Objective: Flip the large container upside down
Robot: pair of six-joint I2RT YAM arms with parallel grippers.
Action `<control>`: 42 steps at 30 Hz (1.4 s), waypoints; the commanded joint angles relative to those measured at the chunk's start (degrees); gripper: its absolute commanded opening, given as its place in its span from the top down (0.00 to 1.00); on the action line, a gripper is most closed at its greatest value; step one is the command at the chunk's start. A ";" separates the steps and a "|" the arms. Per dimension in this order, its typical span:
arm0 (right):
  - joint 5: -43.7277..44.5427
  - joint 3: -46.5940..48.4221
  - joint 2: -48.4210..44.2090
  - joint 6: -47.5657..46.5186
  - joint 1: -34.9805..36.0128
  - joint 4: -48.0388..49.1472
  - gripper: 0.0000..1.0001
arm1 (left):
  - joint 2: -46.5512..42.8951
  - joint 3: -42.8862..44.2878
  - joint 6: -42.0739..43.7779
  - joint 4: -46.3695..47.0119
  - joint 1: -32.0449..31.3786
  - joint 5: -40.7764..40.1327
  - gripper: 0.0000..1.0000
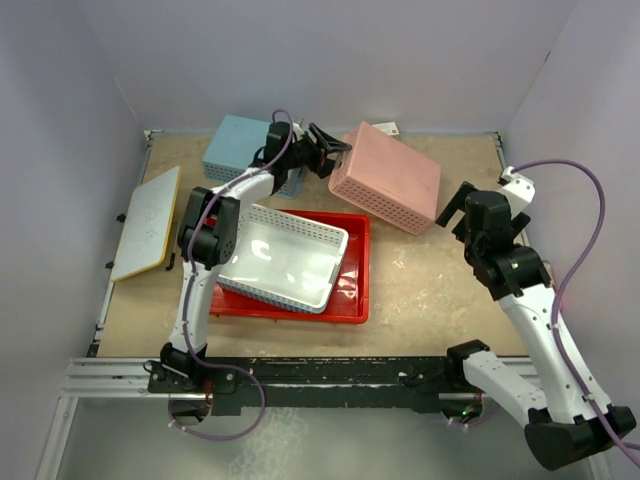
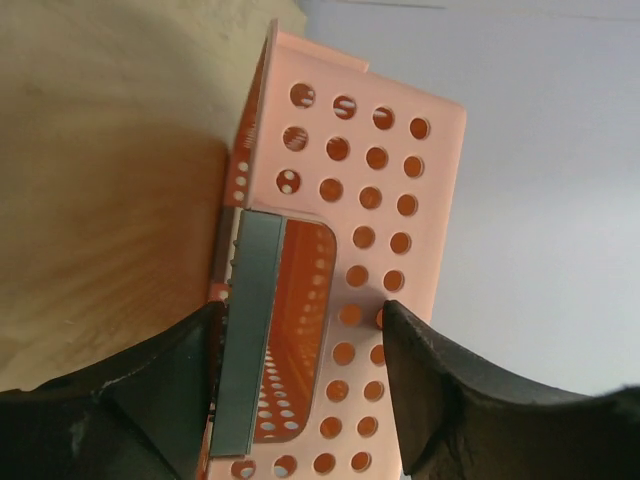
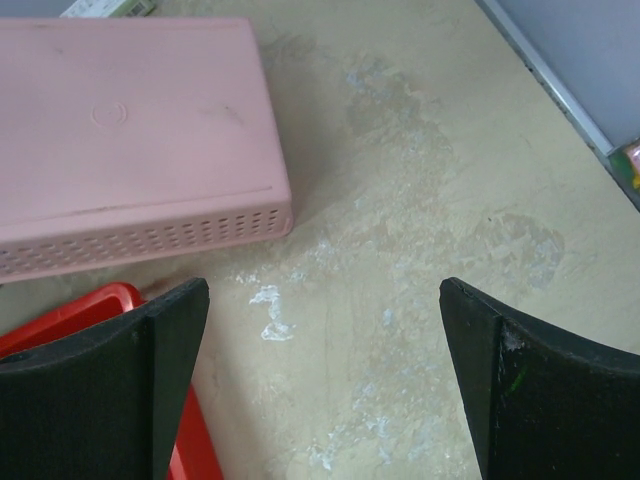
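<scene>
The large container is the upside-down pink basket; a shallow glossy red tray [image 1: 356, 236] lies open side up mid-table. A white perforated basket [image 1: 285, 258] sits tilted inside it. One red corner shows in the right wrist view [image 3: 70, 315]. My left gripper [image 1: 330, 152] is far behind the tray, at the left end of the upside-down pink basket [image 1: 385, 178]. In the left wrist view my left gripper [image 2: 298, 320] has its jaws spread on either side of the pink basket's perforated end wall [image 2: 370, 180]. My right gripper [image 1: 462, 205] is open and empty over bare table to the right of the tray, as the right wrist view [image 3: 325, 300] shows.
A blue basket [image 1: 232, 145] stands at the back left behind my left arm. A flat white board [image 1: 148, 222] lies at the left edge. The pink basket [image 3: 130, 130] lies bottom up just beyond the tray's far right corner. Walls close the table on three sides.
</scene>
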 commanded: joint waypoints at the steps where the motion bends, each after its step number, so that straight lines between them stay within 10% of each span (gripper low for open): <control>1: -4.01 -0.35 2.01 -0.21 0.00 1.64 0.00 | -0.85 13.15 20.94 -24.96 0.11 -3.40 0.38; 9: -11.76 -1.33 6.12 -3.20 -0.21 3.67 0.00 | -0.06 28.46 38.11 -49.72 0.07 -17.53 0.35; 21: -37.20 0.09 17.99 -0.64 -10.69 9.00 0.00 | -8.20 30.21 50.67 -57.74 -0.35 -29.38 0.32; 42: -45.48 16.45 57.35 -2.45 -14.95 31.11 0.00 | -53.48 -15.26 58.07 -46.72 -10.87 -49.39 0.31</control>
